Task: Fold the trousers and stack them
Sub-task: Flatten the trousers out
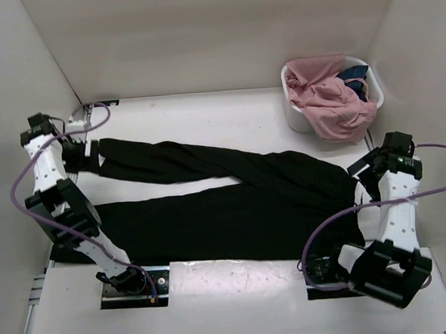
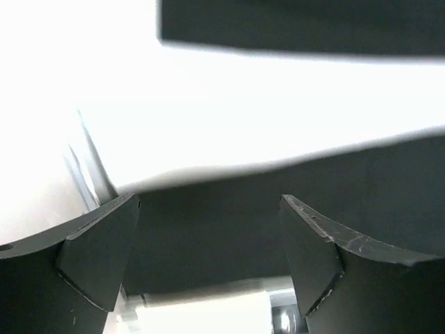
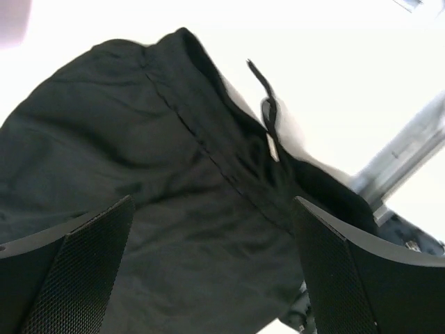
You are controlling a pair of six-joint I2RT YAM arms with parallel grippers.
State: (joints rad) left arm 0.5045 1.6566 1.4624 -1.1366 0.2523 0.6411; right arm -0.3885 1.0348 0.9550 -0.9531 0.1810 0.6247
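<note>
The black trousers (image 1: 232, 197) lie flat across the table, both legs pointing left and the waist at the right. My left gripper (image 1: 86, 156) is open just over the hem end of the far leg. In the left wrist view its fingers straddle black fabric (image 2: 208, 236) without closing on it. My right gripper (image 1: 362, 175) is open above the waistband at the right end. The right wrist view shows the waist (image 3: 139, 174) with its drawstring (image 3: 268, 111) between the spread fingers.
A white basket (image 1: 299, 115) at the back right holds a pink garment (image 1: 333, 103) and a dark blue cloth (image 1: 354, 74). White walls close in the left, back and right. A white board (image 1: 238, 287) lies along the near edge.
</note>
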